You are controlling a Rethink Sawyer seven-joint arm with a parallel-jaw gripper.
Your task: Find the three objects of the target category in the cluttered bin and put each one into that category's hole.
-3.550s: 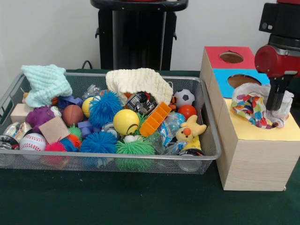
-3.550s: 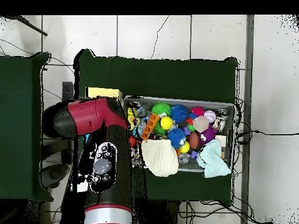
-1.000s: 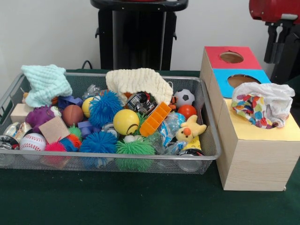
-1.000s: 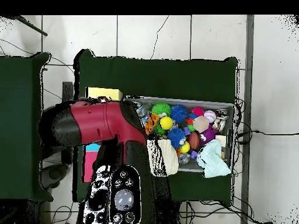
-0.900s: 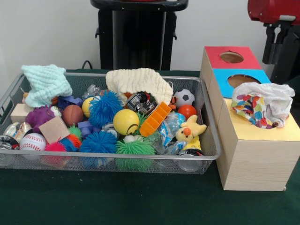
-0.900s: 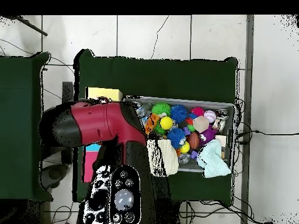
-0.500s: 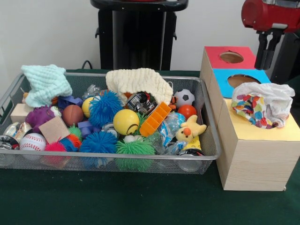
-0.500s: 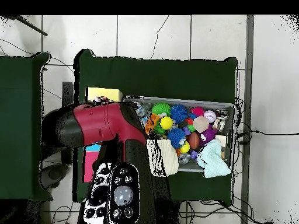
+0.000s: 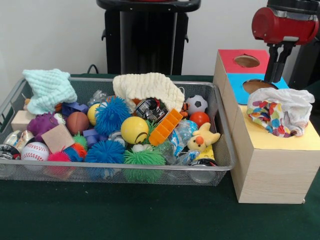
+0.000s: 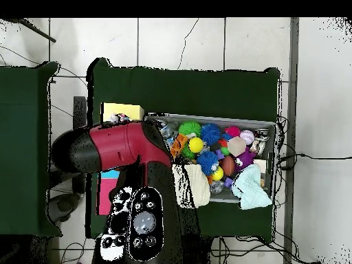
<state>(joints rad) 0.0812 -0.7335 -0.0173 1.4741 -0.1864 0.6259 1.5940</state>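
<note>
A white bag point(image 9: 292, 98) and a polka-dot bag point(image 9: 269, 115) lie bunched on the yellow top point(image 9: 305, 141) of the nearest wood-grain box. They cover the hole, which is hidden. My gripper point(image 9: 276, 75) hangs closed and empty above the blue-topped box point(image 9: 239, 90), up and to the left of the bags and clear of them. The wire mesh bin point(image 9: 125, 173) is full of toys. In the overhead view my arm point(image 10: 120, 148) hides the gripper and most of the boxes; only the yellow box's end point(image 10: 124, 110), parts of the red and blue tops and the bin point(image 10: 272, 141) show.
The red-topped box point(image 9: 227, 59) stands behind the blue one. In the bin lie a mint cloth point(image 9: 49, 87), a cream cloth point(image 9: 147, 87), spiky balls point(image 9: 112, 115), a yellow ball point(image 9: 134, 130), an orange block point(image 9: 165, 127) and a yellow plush point(image 9: 202, 137). The black pedestal point(image 9: 147, 35) stands behind the bin.
My gripper has lifted off the bags and moved left in the front view, from over the yellow box to over the blue-topped box. The bags stay on the yellow top.
</note>
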